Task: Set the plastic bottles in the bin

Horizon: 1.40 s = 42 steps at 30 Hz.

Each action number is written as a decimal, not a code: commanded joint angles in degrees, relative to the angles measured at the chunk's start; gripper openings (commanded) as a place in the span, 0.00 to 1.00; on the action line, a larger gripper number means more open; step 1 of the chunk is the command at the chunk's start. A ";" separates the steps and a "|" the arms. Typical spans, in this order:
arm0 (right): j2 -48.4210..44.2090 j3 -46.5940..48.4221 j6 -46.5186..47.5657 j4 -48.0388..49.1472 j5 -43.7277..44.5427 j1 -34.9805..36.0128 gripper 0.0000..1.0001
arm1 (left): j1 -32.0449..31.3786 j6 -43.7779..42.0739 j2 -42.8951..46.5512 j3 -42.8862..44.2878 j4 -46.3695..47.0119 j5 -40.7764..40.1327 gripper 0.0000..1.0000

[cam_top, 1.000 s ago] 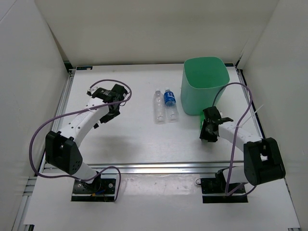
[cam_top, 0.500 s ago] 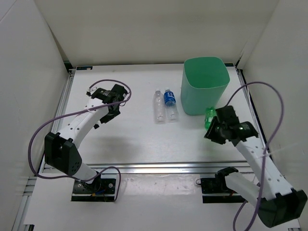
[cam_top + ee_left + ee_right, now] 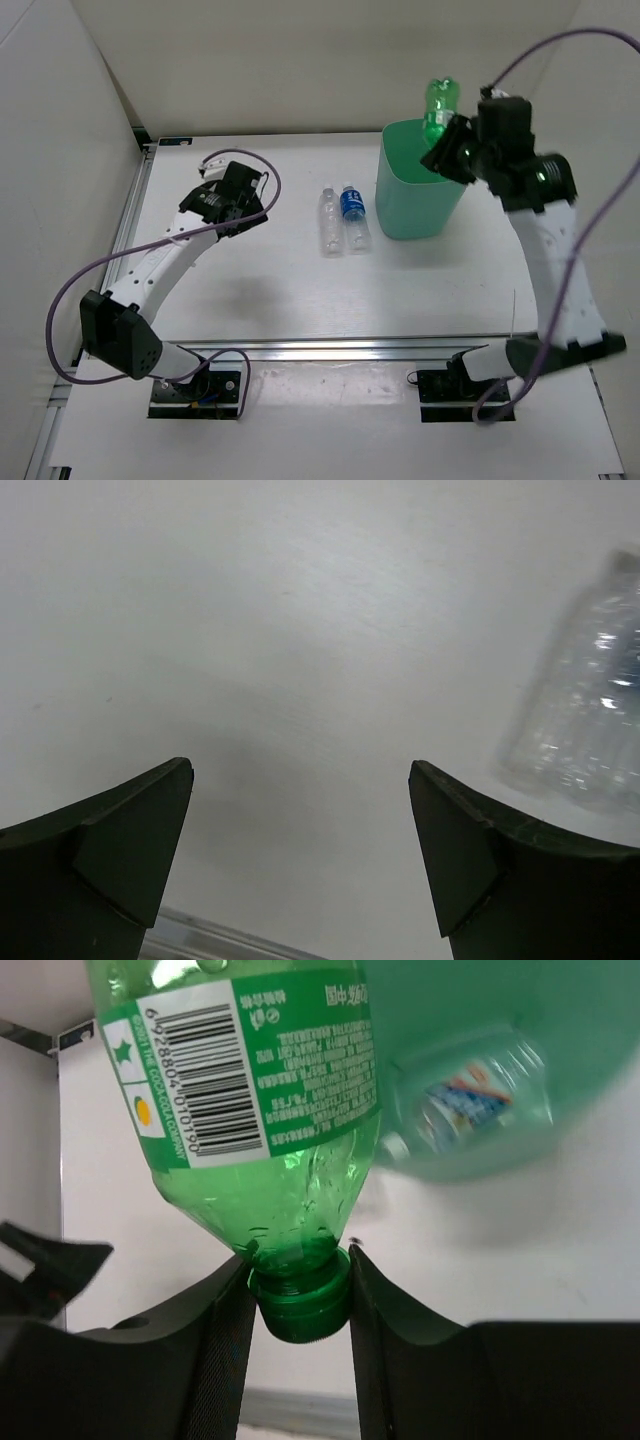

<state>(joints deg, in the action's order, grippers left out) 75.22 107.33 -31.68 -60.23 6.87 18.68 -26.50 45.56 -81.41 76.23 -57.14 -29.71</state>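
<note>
Right jaws clamp the green bottle (image 3: 438,105) by its capped neck, above the far rim of the bin (image 3: 415,205). Left jaws stand open, empty; a clear bottle (image 3: 590,710) lies on the surface (image 3: 280,290) to their right.

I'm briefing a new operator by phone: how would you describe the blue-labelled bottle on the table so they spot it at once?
In the top view, find the tall mint-green bin at the far right of the table. Just left of it, two small bottles lie side by side. The blue-label bottle is the one nearer the bin; the plain clear bottle beside it has no label.
</note>
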 commanded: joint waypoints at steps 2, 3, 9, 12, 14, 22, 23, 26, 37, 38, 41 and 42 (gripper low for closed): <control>13.08 10.61 4.87 1.60 -5.02 -2.76 0.17 | 1.27 -10.82 -2.77 7.77 9.50 13.76 1.00; 13.81 11.40 4.35 2.91 -6.33 -3.38 0.19 | 2.06 -14.67 -4.27 9.45 10.29 18.24 1.00; 14.00 8.35 2.41 4.68 -9.77 -7.78 0.43 | 4.00 -17.25 -12.54 22.37 7.31 30.51 1.00; 11.97 5.62 1.89 6.26 -11.79 -9.10 1.00 | 5.31 -16.22 -13.77 24.75 7.31 30.51 1.00; 10.57 5.61 2.41 6.26 -13.20 -9.71 1.00 | 7.50 -12.96 -15.36 24.76 8.27 31.98 1.00; 7.23 14.93 1.27 1.16 -17.50 -10.85 1.00 | 10.32 -5.13 -28.59 28.00 11.61 41.19 0.94; 6.52 14.93 1.27 0.64 -19.16 -10.85 1.00 | 10.85 -5.13 -31.42 29.49 11.62 45.49 0.96; 4.67 9.58 1.27 1.87 -23.03 -11.38 1.00 | 10.07 -7.31 -41.95 40.37 9.34 56.42 1.00; 3.54 9.39 3.73 2.92 -24.90 -14.37 1.00 | 4.36 -10.40 -54.56 52.80 4.77 57.67 1.00; 3.53 9.39 4.34 2.92 -24.89 -14.37 1.00 | 4.35 -10.40 -54.56 52.80 4.76 56.88 1.00; 2.39 6.76 4.35 2.92 -22.79 -14.37 1.00 | 3.83 -11.02 -55.43 51.22 4.76 57.39 1.00; 1.86 6.75 4.35 2.40 -21.48 -14.37 1.00 | 3.83 -11.54 -55.96 51.22 4.76 57.40 1.00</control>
<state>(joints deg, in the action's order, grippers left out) 79.13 114.61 -29.04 -58.48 -16.78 4.47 -22.92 35.31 -138.45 127.22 -51.59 26.63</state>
